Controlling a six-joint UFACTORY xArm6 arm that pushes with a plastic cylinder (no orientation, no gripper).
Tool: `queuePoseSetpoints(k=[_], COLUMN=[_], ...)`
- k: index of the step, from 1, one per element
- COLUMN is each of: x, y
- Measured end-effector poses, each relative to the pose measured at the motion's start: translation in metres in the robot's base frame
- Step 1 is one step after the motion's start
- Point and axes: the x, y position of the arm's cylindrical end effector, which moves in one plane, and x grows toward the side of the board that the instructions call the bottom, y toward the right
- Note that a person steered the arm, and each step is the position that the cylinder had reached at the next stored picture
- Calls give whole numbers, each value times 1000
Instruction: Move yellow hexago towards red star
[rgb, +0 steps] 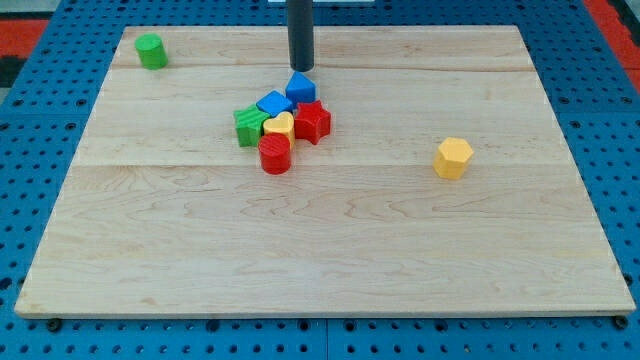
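The yellow hexagon (453, 157) lies alone on the wooden board at the view's right. The red star (312, 121) sits in a cluster near the board's middle, well to the left of the hexagon. My tip (301, 68) is just above the cluster, next to the blue triangle (300, 88), far up and left of the yellow hexagon.
The cluster also holds a blue pentagon-like block (273, 103), a green star (249, 125), a yellow heart-like block (279, 127) and a red cylinder (274, 154). A green cylinder (151, 50) stands at the top left corner. The board (330, 250) lies on a blue pegboard.
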Motion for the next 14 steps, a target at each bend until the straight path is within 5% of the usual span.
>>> queuePoseSetpoints(k=[3,5,6,7,14], x=[32,77,112,165,135], y=[37,229,274,272,173])
